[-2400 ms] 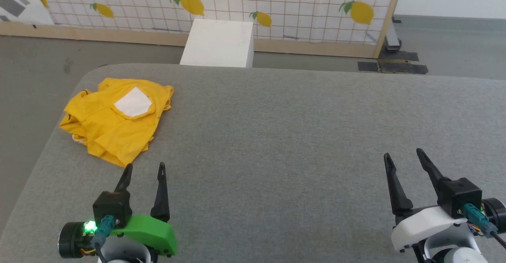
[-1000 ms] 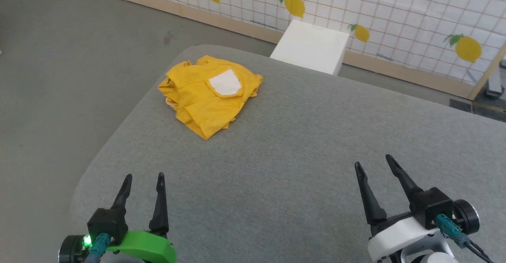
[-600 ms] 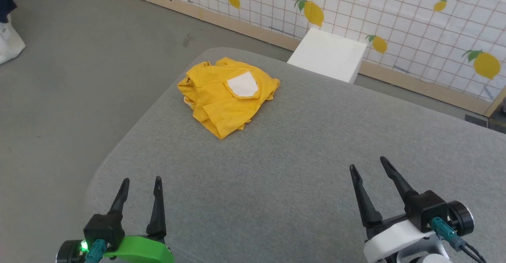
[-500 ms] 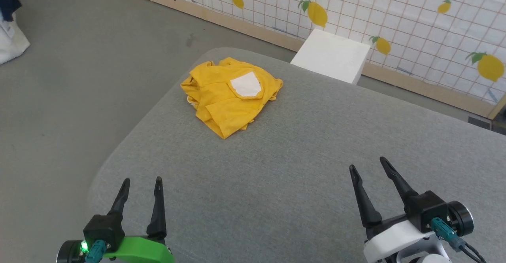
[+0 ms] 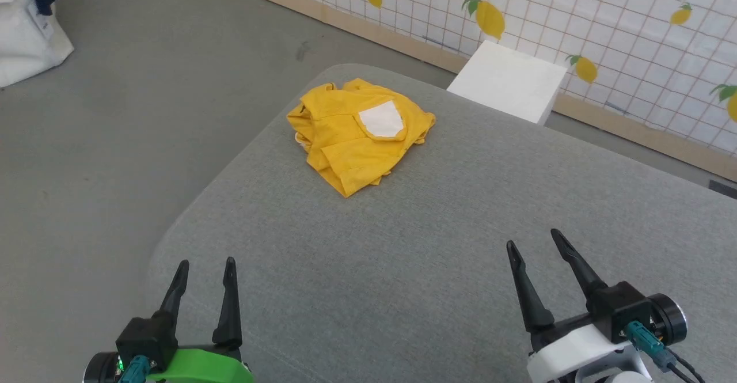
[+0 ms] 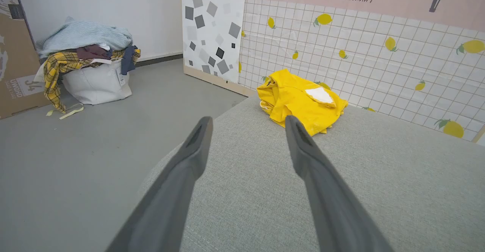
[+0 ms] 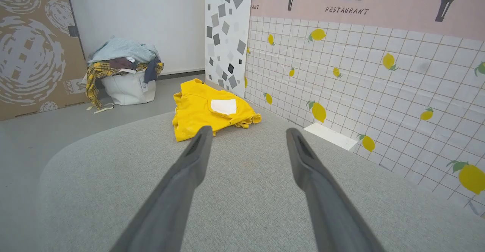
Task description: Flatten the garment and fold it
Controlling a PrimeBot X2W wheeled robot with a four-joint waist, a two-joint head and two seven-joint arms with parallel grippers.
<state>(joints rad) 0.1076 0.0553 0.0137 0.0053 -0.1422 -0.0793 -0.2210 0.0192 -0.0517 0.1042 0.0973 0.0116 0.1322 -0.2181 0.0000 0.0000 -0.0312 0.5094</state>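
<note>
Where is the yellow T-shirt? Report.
In the head view, the yellow T-shirt lies crumpled at the far left corner of the grey table, beyond the left gripper, near the white box.

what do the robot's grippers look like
The left gripper has a bright green shell with a green light, the right gripper a white one. Each carries two long dark tapering fingers on a black block with a teal cable plug.

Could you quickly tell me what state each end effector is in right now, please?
Left end effector: open, holding nothing.
Right end effector: open, holding nothing.
</note>
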